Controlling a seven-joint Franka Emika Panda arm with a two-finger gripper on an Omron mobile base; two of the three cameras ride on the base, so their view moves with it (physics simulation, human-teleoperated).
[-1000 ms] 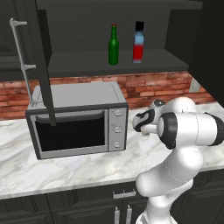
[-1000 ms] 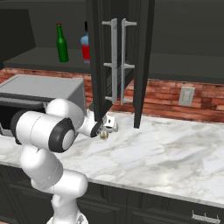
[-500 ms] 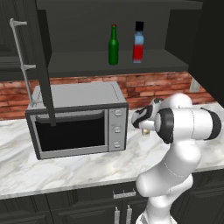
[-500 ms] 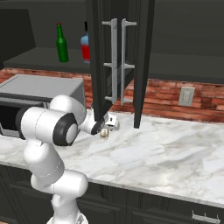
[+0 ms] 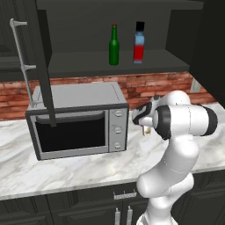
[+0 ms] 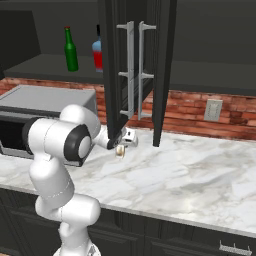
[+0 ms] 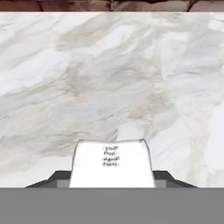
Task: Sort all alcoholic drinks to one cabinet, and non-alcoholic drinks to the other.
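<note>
gripper (image 6: 120,150) sits low over the marble bench (image 6: 200,170), just right of the microwave (image 5: 79,121) and in front of the brick backsplash (image 6: 190,112). the small pale cream container (image 7: 112,164) is between the fingers (image 7: 52,179): in the hand view both dark tips flank its sides at the bottom edge, w/ the white lid and a small printed label facing the camera. fingers look closed in on the container, gripping it, though actual contact is hard to confirm from the base views, where it shows only as a small cream lump (image 6: 120,151) under the white hand. can't tell if it sits on the bench or is lifted.

green bottle (image 5: 114,46) w/ red cap stands upright on the open shelf (image 5: 123,63) above the microwave. blue-and-red bottle (image 5: 139,44) w/ black cap stands just right of it, upright, the two near each other but apart. both are well above and slightly to the left of the gripper.

in the right base view two dark cabinet doors (image 6: 137,65) stand open, edge-on, w/ long grey handles (image 6: 131,70) facing each other, just right of the bottles. gripper is below the near door's lower edge. a wall outlet (image 6: 213,110) is on the brick farther right. in the left base view another open door w/ a grey handle (image 5: 22,66) hangs at the left, over the microwave's left side. dark lower cabinets (image 5: 88,206) run under the bench.
</note>
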